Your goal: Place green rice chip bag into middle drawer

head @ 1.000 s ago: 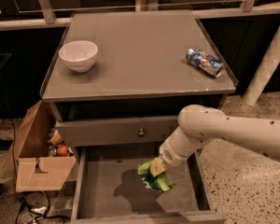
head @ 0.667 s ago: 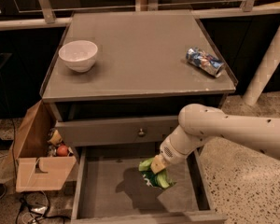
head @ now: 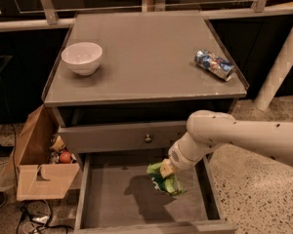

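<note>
Far left, on the floor: an open cardboard box (head: 39, 179) stands against the side of the desk (head: 146, 77), with a few small objects inside, one of them round and red.

Desk top, left: a white bowl (head: 81, 57) stands upright near the middle of the left edge.

Front of the desk, centre: a closed drawer front (head: 112, 139) with a small round knob (head: 148, 138). Directly below it the middle drawer (head: 112, 204) is pulled out, its grey floor bare on the left side and carrying a dark shadow near the middle.

Right of centre: the claw (head: 165, 170) is inside the open drawer's outline, just below the closed drawer front, clamped on the upper part of the green rice chip bag (head: 170, 184). The bag hangs crumpled from the claw over the right half of the drawer floor; whether its lower edge touches the floor cannot be determined. The white arm (head: 244, 138) enters from the right.

Desk top, right: a crushed blue-silver can (head: 214, 65) lies on its side near the right edge.
</note>
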Robot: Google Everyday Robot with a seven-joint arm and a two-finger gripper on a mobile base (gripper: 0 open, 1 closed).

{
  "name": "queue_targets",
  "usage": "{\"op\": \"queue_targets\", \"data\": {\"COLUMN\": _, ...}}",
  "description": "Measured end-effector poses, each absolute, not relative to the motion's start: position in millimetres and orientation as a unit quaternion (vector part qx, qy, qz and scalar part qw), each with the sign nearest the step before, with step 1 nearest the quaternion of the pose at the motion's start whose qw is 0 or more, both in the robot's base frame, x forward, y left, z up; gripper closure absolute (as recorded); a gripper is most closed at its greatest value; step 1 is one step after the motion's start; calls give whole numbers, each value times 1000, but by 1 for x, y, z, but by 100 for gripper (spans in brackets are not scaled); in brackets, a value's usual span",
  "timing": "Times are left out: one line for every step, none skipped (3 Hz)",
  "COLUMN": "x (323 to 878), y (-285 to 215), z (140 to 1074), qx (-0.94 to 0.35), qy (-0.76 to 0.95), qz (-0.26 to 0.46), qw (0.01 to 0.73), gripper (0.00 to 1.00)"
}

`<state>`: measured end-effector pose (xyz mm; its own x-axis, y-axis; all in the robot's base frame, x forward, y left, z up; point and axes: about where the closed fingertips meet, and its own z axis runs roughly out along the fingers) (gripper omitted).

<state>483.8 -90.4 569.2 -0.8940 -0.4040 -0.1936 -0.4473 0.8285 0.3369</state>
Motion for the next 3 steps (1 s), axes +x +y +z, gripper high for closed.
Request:
{"op": "queue_targets", "data": {"x": 480, "y": -104, "z": 570, "qx": -166, "qy": 971, "qz": 163, "qw": 52, "gripper": 100}}
{"op": "queue_targets", "data": {"x": 477, "y": -112, "z": 579, "qx": -125, "qy": 982, "qz": 132, "qw": 61, "gripper": 100}}
{"op": "queue_targets", "data": {"x": 476, "y": -109, "z": 567, "qx": -77, "qy": 988, "qz": 125, "qw": 52, "gripper": 100}}
